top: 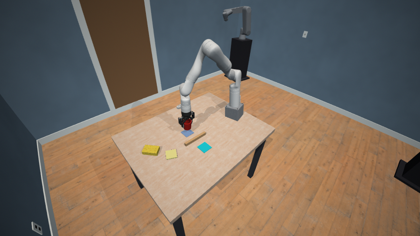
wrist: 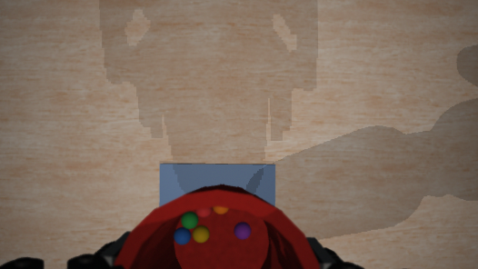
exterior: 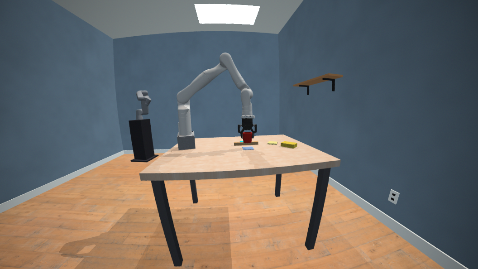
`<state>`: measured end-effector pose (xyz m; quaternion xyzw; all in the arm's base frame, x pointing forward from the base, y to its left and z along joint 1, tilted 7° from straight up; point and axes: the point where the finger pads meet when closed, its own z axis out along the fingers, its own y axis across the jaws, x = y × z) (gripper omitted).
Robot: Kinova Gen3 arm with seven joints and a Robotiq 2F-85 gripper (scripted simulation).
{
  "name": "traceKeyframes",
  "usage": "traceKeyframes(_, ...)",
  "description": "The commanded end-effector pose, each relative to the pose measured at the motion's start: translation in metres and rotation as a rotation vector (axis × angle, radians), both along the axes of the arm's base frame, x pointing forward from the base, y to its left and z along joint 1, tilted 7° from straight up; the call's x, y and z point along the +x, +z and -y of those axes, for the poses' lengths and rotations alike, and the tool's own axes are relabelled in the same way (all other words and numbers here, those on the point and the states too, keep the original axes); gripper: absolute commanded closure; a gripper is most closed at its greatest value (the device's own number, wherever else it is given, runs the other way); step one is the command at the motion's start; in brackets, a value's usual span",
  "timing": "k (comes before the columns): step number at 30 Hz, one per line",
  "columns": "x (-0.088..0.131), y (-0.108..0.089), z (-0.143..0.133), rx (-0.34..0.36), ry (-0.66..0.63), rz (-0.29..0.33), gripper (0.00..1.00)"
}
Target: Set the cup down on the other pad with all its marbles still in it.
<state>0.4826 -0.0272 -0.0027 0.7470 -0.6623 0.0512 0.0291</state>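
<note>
My gripper [top: 186, 122] [exterior: 247, 134] is shut on the red cup [top: 187, 125] [exterior: 247, 137] [wrist: 218, 241] and holds it upright a little above the table. Several coloured marbles [wrist: 200, 227] lie in the cup's bottom in the wrist view. The blue-grey pad [top: 187, 133] [exterior: 248, 148] [wrist: 191, 182] lies on the table right under the cup. The wooden rail [top: 195, 138] [exterior: 246, 143] lies between that pad and the cyan pad [top: 204, 147] [exterior: 241, 141]. The dark finger parts show beside the cup at the bottom edge of the wrist view.
A yellow sponge [top: 150, 149] [exterior: 289, 144] and a pale yellow square [top: 171, 153] [exterior: 272, 142] lie on the table [top: 191, 182] left of the pads in the top view. The arm's grey base [top: 234, 111] [exterior: 185, 141] stands at the table's far right edge.
</note>
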Motion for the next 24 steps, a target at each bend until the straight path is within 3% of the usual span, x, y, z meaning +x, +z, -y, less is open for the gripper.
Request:
traceKeyframes(1,0.0019,0.0034,-0.002,0.002,0.003,0.006,0.17)
traceKeyframes(24,0.0014,0.0029,-0.0061,0.002,0.003,0.006,0.17)
